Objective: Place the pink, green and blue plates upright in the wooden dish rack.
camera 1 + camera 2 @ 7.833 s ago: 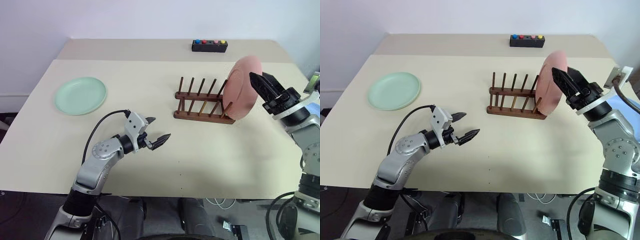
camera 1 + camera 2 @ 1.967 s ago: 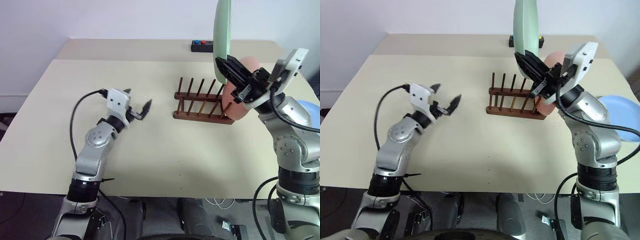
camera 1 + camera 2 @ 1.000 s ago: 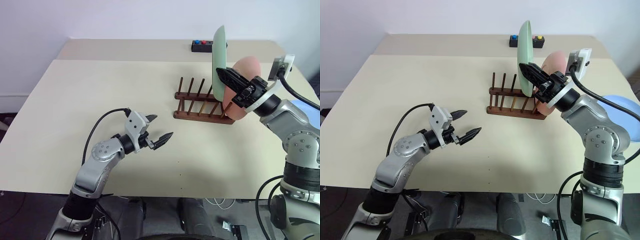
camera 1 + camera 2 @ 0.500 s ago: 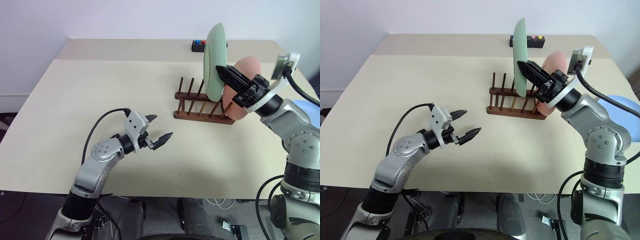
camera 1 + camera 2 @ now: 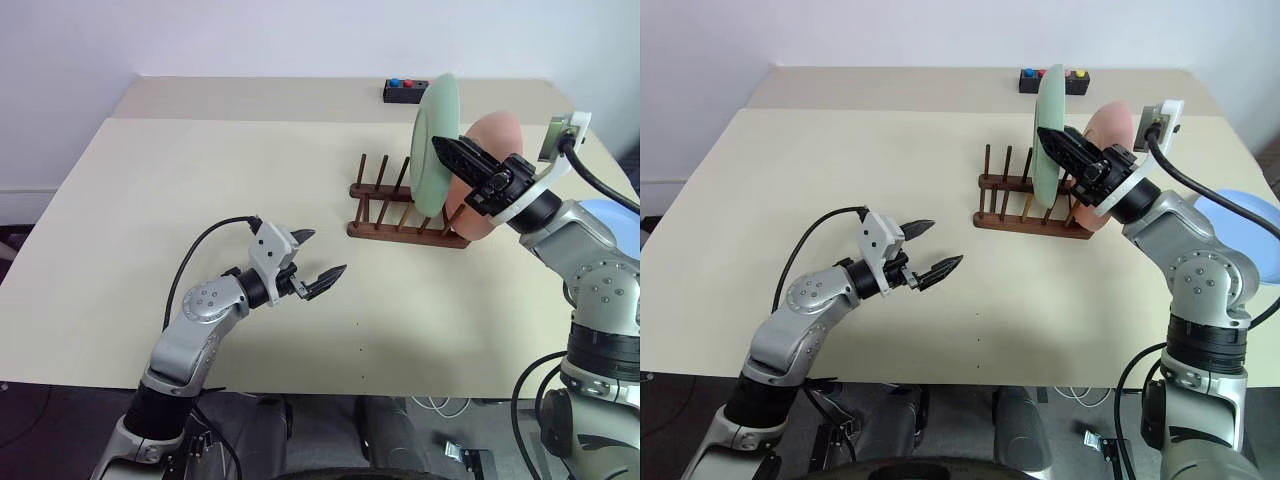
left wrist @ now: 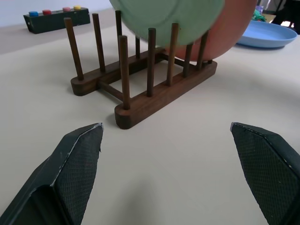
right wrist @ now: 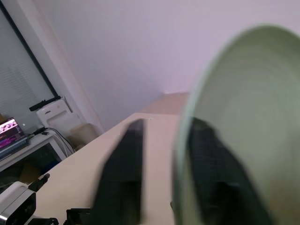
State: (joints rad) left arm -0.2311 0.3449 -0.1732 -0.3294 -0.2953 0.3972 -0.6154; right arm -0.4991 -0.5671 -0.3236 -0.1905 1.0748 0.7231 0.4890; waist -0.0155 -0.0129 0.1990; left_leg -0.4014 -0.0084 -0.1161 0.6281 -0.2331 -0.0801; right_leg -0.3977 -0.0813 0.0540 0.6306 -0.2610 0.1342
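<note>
Now the green plate (image 5: 433,142) is being lowered into the rack (image 5: 405,213) — right claw (image 5: 447,153) holding it, left claw (image 5: 318,262) wide, empty.

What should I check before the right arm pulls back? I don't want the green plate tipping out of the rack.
1. Green plate seated between the wooden dish rack pegs: not ok yet, its lower edge is still above the rails, leaning toward the pink plate.
2. Right gripper fingers clear of the rim: not ok, they straddle it.
3. Pink plate upright in the end slot: ok.
4. Left gripper away from the rack: ok, open over bare table.
5. Blue plate within reach: cannot tell.
</note>
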